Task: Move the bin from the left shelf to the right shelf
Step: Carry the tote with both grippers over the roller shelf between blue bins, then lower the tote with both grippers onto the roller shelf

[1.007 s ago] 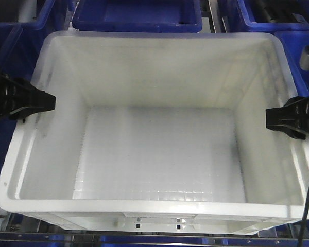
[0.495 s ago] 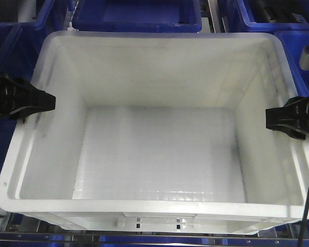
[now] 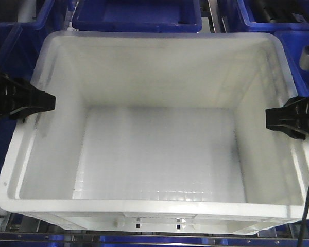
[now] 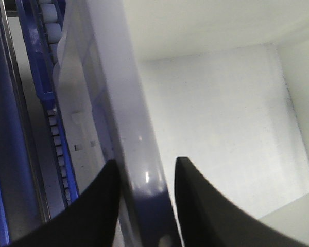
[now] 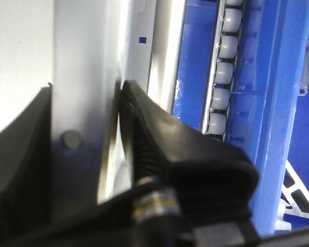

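**White plastic bin clamped on both sides, not yet carried**

White plastic fills the front view: the large white rectangular plastic bin (image 3: 159, 37) is seen from above, empty, with dark blue plastic crates (image 3: 136, 15) behind it and at both sides. A row of pale rollers on a blue track (image 5: 224, 67) is seen just beside its right wall in the right wrist view.

The left gripper (image 4: 144, 198) is set astride the bin's left rim, one black finger outside and one inside, and the rim is pinched between them. The right gripper (image 5: 85, 146) is likewise pressed onto the right wall, which is held tight between its two fingers.

Over the last second nothing is seen to have changed: the bin's outline and both grippers are found in the same places in all three front pictures. From this it is judged that the grasp has been completed but the lift and the carry to the right shelf have not been begun. An even rise on both sides would be needed next, since a tilt could let the smooth rim slip.
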Tool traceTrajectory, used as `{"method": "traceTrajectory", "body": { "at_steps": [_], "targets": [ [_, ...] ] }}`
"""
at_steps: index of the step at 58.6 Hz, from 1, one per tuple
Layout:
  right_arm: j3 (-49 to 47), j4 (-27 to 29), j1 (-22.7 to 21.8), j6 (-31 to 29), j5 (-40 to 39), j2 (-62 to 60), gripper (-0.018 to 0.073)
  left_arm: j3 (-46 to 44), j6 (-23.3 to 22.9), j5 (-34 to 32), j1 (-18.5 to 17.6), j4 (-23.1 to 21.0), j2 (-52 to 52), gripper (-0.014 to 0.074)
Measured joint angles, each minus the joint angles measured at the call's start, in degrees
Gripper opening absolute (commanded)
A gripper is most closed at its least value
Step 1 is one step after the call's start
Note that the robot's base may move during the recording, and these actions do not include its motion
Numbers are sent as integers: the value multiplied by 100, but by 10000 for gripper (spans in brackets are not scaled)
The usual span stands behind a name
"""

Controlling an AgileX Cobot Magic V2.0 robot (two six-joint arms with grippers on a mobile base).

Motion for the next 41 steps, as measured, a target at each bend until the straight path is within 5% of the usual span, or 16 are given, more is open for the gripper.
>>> {"method": "traceTrajectory", "body": {
  "at_steps": [41],
  "targets": [
    [0,9,0,0,-93,0,-5,0,0,-60,0,0,0,-3]
  ]
}}
